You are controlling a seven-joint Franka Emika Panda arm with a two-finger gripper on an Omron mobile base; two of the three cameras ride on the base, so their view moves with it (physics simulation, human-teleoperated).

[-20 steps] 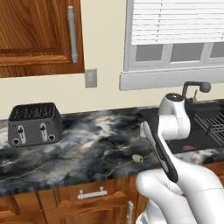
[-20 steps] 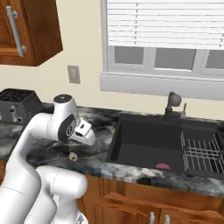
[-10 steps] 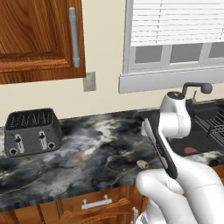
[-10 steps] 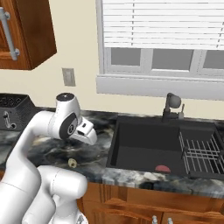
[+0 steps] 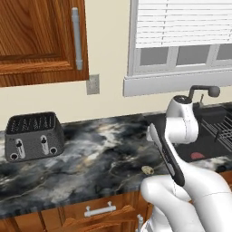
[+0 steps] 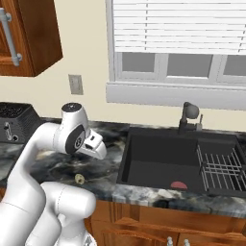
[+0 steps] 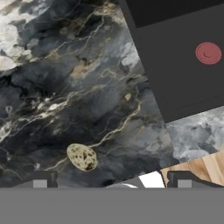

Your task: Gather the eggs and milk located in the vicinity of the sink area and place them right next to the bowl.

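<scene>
A small tan speckled egg [image 7: 82,157] lies on the dark marble counter [image 7: 65,96], a little left of the sink area [image 7: 175,52]. From the base, the egg [image 5: 147,170] sits near the counter's front edge, again as the egg [image 6: 79,178] beside my arm. My gripper [image 7: 111,183] hangs open above the counter with nothing between its fingers. The egg is just ahead of its left fingertip [image 7: 39,180]. The black basin [image 6: 163,161] holds a wire rack [image 6: 221,170], and a dark faucet [image 6: 189,115] stands behind it. The milk and the bowl are out of view.
A flat red piece [image 6: 178,186] lies on the basin floor, also seen as the red piece [image 7: 208,53]. A black toaster [image 5: 31,135] stands at the counter's left. Wooden cabinets [image 5: 41,41] hang above, and a window is behind the sink.
The counter sits slightly lower and larger in both base views, so the base has moved forward. The arm's pose looks the same.
</scene>
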